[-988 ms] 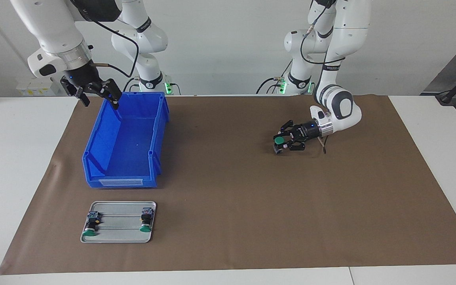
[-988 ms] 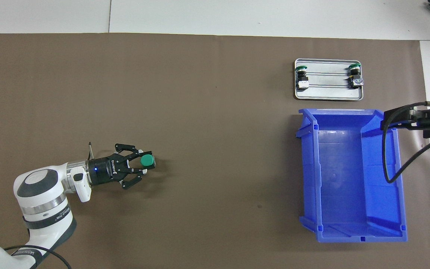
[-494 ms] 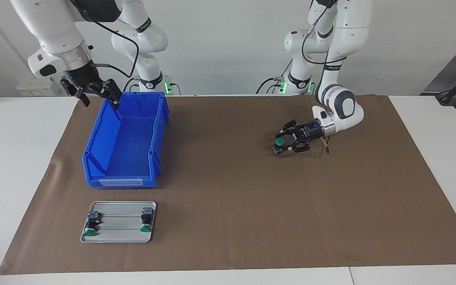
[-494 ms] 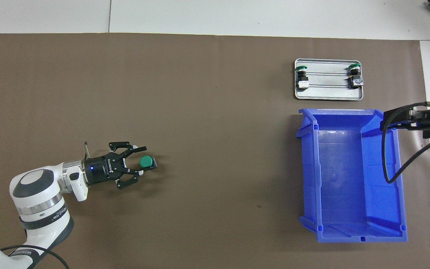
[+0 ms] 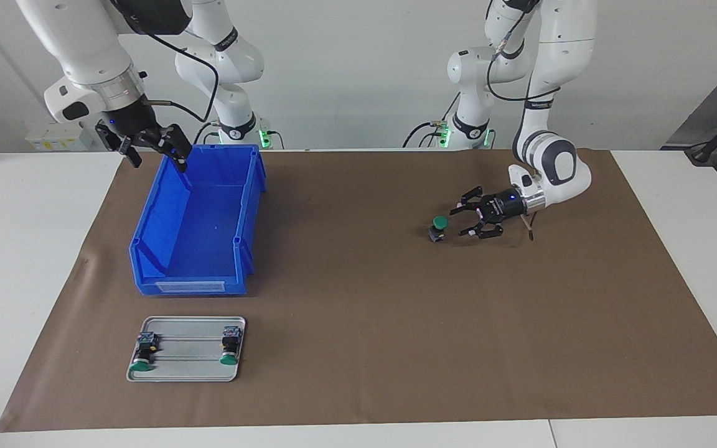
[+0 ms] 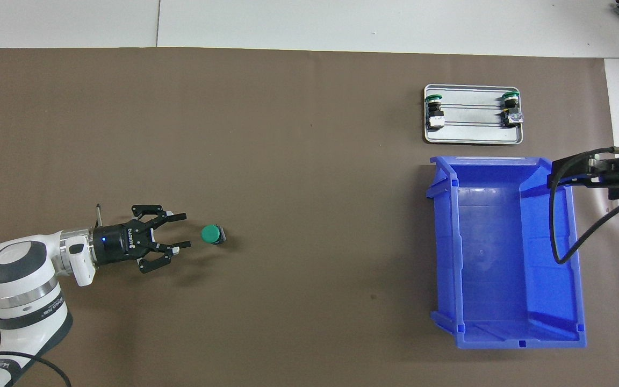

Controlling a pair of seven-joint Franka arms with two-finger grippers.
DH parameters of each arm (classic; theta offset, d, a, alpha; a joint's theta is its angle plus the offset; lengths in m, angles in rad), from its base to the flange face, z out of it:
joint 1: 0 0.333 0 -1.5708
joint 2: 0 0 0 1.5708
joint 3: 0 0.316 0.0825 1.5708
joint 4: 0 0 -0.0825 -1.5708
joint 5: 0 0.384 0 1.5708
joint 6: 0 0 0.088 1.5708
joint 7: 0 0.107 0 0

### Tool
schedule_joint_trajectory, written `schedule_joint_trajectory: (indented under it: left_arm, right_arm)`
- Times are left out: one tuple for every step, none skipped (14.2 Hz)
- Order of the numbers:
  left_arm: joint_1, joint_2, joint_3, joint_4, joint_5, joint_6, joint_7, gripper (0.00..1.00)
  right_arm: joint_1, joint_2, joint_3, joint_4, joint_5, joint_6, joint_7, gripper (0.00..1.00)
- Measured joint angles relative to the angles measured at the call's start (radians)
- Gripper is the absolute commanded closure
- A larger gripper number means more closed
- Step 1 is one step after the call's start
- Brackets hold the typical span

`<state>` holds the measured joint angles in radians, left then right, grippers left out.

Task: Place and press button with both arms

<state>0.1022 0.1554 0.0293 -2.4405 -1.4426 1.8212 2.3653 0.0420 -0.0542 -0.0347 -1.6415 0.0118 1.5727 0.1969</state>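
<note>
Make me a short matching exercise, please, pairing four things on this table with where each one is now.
Things:
1. button
2. left gripper
3. right gripper
4. tray

Places:
A. over the bin's rim, at the end nearest the tray
B. standing alone on the brown mat, cap up
C. beside the lone green cap, open and apart from it
D. just farther from the robots than the bin, with two green-capped switches lying on it

Pairs: 1-B, 2-C, 3-A, 4-D
</note>
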Motion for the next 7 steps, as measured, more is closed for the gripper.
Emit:
schedule_joint_trajectory:
  left_arm:
    - [0.012, -0.001, 0.000, 0.013, 0.025, -0.006, -0.029, 0.35]
    - [0.016, -0.002, 0.000, 0.024, 0.043, -0.007, -0.058, 0.35]
    - [0.017, -0.003, 0.000, 0.036, 0.063, -0.007, -0.091, 0.35]
    - [0.020, -0.005, 0.000, 0.051, 0.093, -0.007, -0.133, 0.35]
    - [0.023, -0.008, 0.001, 0.071, 0.132, -0.007, -0.185, 0.35]
    - [0.024, -0.016, 0.001, 0.096, 0.182, -0.007, -0.254, 0.36]
    - [0.024, -0.028, 0.001, 0.125, 0.234, -0.007, -0.336, 0.37]
  right_arm:
    - [0.000, 0.000, 0.000, -0.001, 0.000, 0.000, 0.000, 0.00]
    - [0.000, 0.000, 0.000, -0.001, 0.000, 0.000, 0.000, 0.00]
    - [0.000, 0.000, 0.000, -0.001, 0.000, 0.000, 0.000, 0.00]
    - [0.000, 0.000, 0.000, -0.001, 0.000, 0.000, 0.000, 0.00]
    - [0.000, -0.001, 0.000, -0.001, 0.000, 0.000, 0.000, 0.00]
    - [0.000, -0.001, 0.000, -0.002, 0.000, 0.000, 0.000, 0.00]
    - [0.000, -0.001, 0.000, -0.002, 0.000, 0.000, 0.000, 0.00]
